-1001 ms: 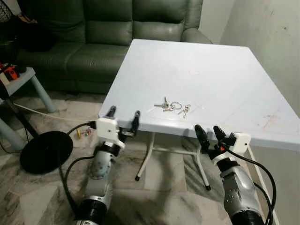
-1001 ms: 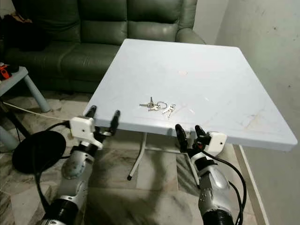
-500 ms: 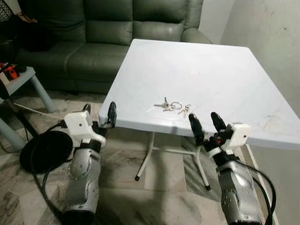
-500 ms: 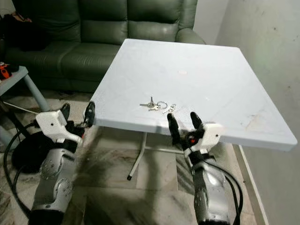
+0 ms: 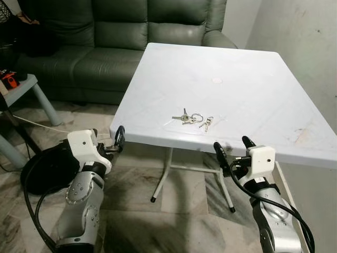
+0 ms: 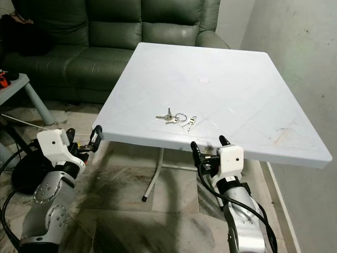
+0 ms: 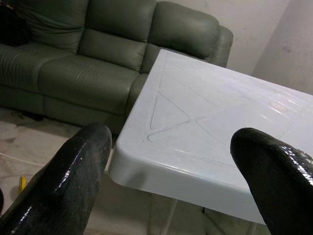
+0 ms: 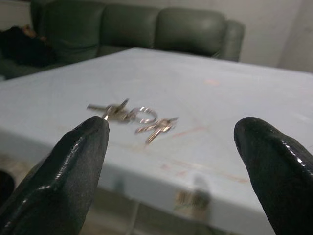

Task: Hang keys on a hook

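The keys [image 5: 191,119] lie flat on the white table [image 5: 253,89], near its front edge, untouched: a thin metal ring with small silver keys fanned to either side, one or two bunches, I can't tell at this size. My right tool [image 5: 232,148] hovers just above and in front of that edge, fingers spread wide, nothing held; its wrist view looks straight at the keys. My left tool [image 5: 108,138] sits by the table's left front corner, also open and empty. For a clean pick I'd move in over the edge, come down over the ring, and pinch it, not the loose keys. The tabletop is smooth, faintly ribbed plastic, so thin flat metal may slide. Green leather sofa [image 5: 121,37] behind; no hook seen.
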Robot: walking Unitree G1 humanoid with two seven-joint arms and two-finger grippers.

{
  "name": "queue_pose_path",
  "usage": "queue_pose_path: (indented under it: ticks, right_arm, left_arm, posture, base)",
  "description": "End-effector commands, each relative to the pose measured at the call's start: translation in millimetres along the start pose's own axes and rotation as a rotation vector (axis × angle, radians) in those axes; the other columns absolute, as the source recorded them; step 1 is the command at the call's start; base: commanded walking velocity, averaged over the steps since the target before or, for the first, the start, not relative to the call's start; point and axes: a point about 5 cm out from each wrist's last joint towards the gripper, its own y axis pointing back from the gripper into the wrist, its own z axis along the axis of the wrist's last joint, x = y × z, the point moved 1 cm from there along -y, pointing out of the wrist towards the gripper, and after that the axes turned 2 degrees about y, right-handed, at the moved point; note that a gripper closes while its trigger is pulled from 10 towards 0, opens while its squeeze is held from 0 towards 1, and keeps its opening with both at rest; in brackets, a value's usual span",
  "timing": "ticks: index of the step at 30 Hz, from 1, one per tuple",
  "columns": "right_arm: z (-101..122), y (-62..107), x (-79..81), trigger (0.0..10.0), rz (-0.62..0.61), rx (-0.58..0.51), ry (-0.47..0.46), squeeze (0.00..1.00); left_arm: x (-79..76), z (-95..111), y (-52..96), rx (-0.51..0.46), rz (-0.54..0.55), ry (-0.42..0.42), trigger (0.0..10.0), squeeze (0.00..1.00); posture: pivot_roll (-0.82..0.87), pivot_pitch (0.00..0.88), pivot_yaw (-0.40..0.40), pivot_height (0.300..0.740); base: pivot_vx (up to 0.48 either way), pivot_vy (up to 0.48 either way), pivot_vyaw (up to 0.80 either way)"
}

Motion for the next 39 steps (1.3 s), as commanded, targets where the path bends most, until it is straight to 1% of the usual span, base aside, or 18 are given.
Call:
queue_pose_path:
  ticks: [1,4,12,17,21,28,39]
  right_arm:
    - [7,0.6,-1.7,10.0,-0.018,-0.020,-0.009,0.00]
    - [7,1.6,-0.8,10.0,-0.026,-0.022,-0.014,0.00]
    - [9,-0.3,4.2,10.0,-0.021,-0.020,-0.018,0.00]
    - [10,-2.6,5.0,10.0,-0.018,-0.025,-0.018,0.00]
    - [12,-5.5,7.7,10.0,-0.004,-0.034,-0.017,0.00]
    - [13,-7.2,6.9,10.0,0.005,-0.035,-0.008,0.00]
    - [13,-8.1,10.3,10.0,0.024,-0.038,-0.002,0.00]
  left_arm:
    - [0.6,3,2.4,-0.003,-0.004,0.005,10.0,0.00]
    - [1.9,3,4.3,0.006,-0.011,-0.029,10.0,0.00]
    - [2.6,7,2.4,0.003,-0.010,-0.040,10.0,0.00]
    - [0.8,7,1.6,0.002,-0.015,-0.039,10.0,0.00]
    - [-4.5,8,0.3,-0.006,-0.035,-0.032,10.0,0.00]
    - [-6.6,6,-0.7,0.008,-0.037,-0.040,10.0,0.00]
    - [-6.9,6,-1.1,0.007,-0.039,-0.041,10.0,0.00]
  posture:
    - [0.03,0.018,-0.039,0.740]
    - [0.03,0.016,-0.038,0.740]
    - [0.04,0.003,-0.041,0.740]
    - [0.04,0.000,-0.040,0.740]
    - [0.04,0.000,-0.042,0.740]
    - [0.04,0.000,-0.041,0.740]
    - [0.04,0.000,-0.044,0.740]
  base:
    - [0.000,0.000,0.00]
    - [0.000,0.000,0.00]
    - [0.030,0.000,0.00]
    - [0.259,0.000,0.00]
    - [0.325,0.000,0.00]
    - [0.344,0.000,0.00]
    - [0.356,0.000,0.00]
